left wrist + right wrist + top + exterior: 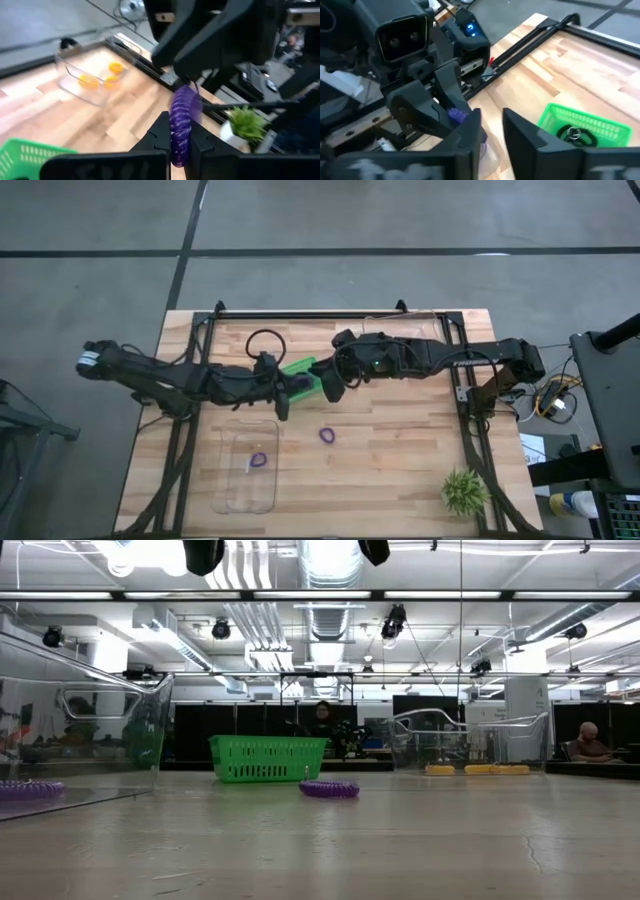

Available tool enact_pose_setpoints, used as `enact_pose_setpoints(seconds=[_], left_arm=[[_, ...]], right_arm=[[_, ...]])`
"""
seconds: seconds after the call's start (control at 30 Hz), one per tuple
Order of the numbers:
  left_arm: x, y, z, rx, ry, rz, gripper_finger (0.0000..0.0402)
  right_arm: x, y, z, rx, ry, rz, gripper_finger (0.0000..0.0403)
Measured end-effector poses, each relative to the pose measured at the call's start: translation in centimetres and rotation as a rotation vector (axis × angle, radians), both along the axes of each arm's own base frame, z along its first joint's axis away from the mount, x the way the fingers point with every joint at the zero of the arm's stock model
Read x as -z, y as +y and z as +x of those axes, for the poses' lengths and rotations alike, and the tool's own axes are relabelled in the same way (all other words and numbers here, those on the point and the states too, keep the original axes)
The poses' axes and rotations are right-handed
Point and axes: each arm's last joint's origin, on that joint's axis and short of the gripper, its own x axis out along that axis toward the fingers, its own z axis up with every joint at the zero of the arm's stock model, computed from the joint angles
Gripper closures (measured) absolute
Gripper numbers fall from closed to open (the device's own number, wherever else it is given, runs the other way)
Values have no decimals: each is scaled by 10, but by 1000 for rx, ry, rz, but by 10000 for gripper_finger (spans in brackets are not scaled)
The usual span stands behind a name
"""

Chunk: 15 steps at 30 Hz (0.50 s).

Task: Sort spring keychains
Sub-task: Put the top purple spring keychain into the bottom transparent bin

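Note:
My left gripper (180, 134) is shut on a purple spring keychain (181, 120), raised above the table by the green bin (298, 368). My right gripper (492, 120) is open and faces it fingertip to fingertip (330, 388); the held purple keychain (457, 115) shows just beyond one of its fingers. Another purple keychain (327, 434) lies flat on the table. A third (258, 460) lies in the near clear bin (228, 480). Black keychains (575, 132) lie in the green bin. Orange ones (102, 79) lie in the far clear bin (67, 75). My left gripper pinches the purple keychain between its two fingers (161, 135), by the coil's lower part (180, 145). The loop stands up past the fingertips, lifted clear of the table. My right gripper's finger is close over the loop's top (187, 92); whether it touches I cannot tell.
A small green spiky plant (464, 490) stands near the table's near right corner. Black frame rails (330, 312) run along the table's far edge and sides. The two arms meet over the table's middle, just above the green bin.

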Motion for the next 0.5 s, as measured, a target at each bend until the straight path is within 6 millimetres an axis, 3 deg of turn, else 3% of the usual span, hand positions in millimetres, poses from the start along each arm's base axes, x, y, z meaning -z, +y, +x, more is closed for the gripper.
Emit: enact_pose_setpoints(seconds=[0.27, 0.5], left_arm=[[-7, 2, -27, 108, 53, -108, 385], [-4, -2, -55, 280, 191, -306, 380]], right_arm=[[0, -1, 0, -10, 1, -4, 219], [0, -2, 0, -30, 11, -64, 175]])
